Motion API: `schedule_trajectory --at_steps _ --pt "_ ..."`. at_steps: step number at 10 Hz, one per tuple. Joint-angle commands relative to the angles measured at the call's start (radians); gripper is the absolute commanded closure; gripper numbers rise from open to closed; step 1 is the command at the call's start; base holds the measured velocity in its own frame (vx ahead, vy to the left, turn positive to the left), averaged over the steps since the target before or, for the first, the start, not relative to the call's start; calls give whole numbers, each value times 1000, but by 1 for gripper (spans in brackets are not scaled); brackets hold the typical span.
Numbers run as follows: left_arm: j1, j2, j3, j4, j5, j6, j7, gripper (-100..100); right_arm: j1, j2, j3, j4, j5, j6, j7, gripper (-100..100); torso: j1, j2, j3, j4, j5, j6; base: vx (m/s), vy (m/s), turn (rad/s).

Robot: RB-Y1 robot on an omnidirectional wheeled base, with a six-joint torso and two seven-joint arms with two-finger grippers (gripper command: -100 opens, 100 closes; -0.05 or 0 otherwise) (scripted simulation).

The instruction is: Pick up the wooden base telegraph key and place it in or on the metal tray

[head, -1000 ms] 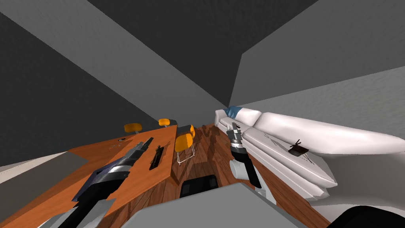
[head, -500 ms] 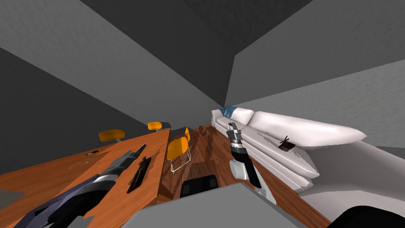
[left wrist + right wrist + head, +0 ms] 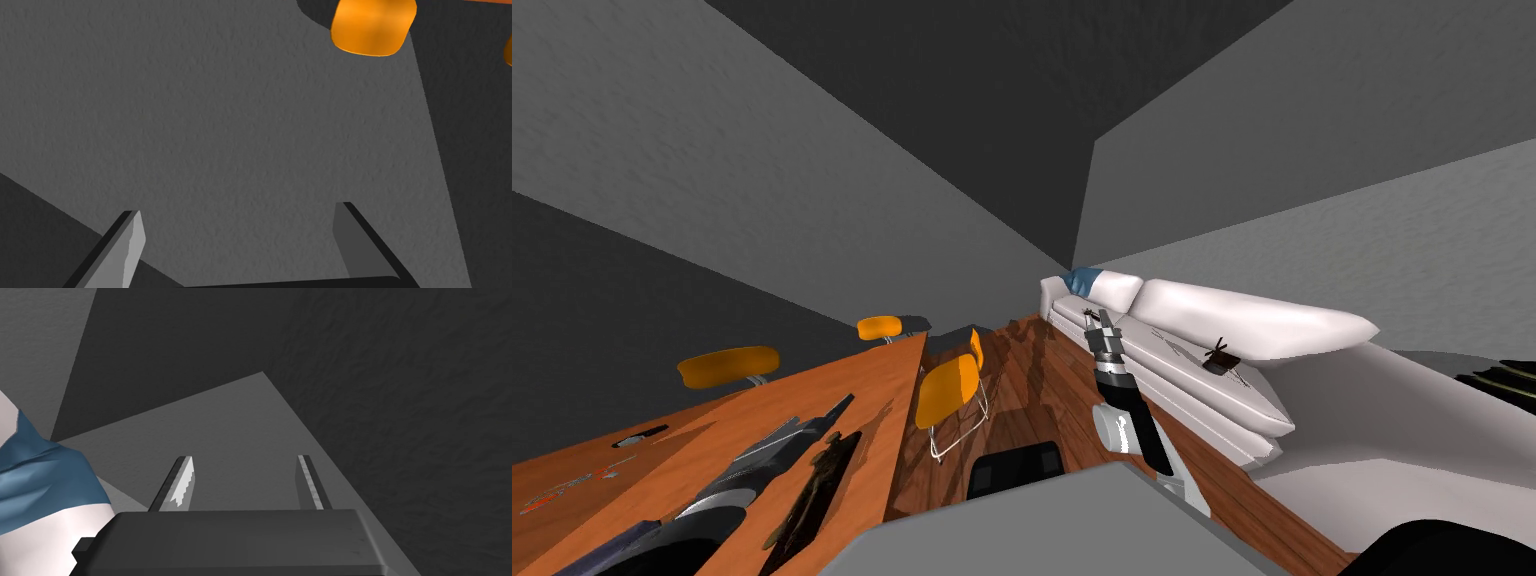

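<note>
A small dark brown telegraph key (image 3: 1221,359) with a thin lever sticking up sits on the seat of a white sofa (image 3: 1202,385) at the right. My right gripper (image 3: 1097,318) is raised in front of the sofa's far end, left of the key and apart from it; in the right wrist view its fingers (image 3: 184,480) stand open and empty. My left arm reaches over an orange-brown table (image 3: 712,450), its gripper (image 3: 837,408) open with nothing between the fingers (image 3: 131,240). A long dark flat thing (image 3: 812,490) lies on the table beside that arm.
Orange chairs stand round the table: one (image 3: 949,390) at its near corner, two (image 3: 727,365) (image 3: 880,327) behind it. A blue cushion (image 3: 1084,281) lies at the sofa's far end. Small items (image 3: 640,436) lie on the table's left part. Wooden floor (image 3: 1032,390) runs between table and sofa.
My view has swung to the right: table, chairs and sofa have all slid leftwards in the head view. The right arm holds the same pose; both grippers remain open.
</note>
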Motion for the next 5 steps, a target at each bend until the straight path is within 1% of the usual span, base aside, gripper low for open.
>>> schedule_trajectory --at_steps 1,2,3,4,5 --pt "24 7 -3 45 -6 24 -32 -100 0 0 0 0 0 0 0 0 0 0 0 0 0 0 131 -1 -133" --pt "24 7 -3 45 -6 24 -32 -100 0 0 0 0 0 0 0 0 1 -1 -1 0 0 0 96 8 -39" --pt "60 10 -8 103 -13 36 -63 -100 0 0 0 0 0 0 0 0 1 0 0 0 0 0 135 18 -155" --pt "60 10 -8 103 -13 36 -63 -100 0 0 0 0 0 0 0 0 2 -2 -1 0 0 0 124 19 -88" --pt "77 9 -12 131 -16 41 -77 -100 0 0 0 0 0 0 0 0 2 -1 -1 0 0 0 94 27 -52"
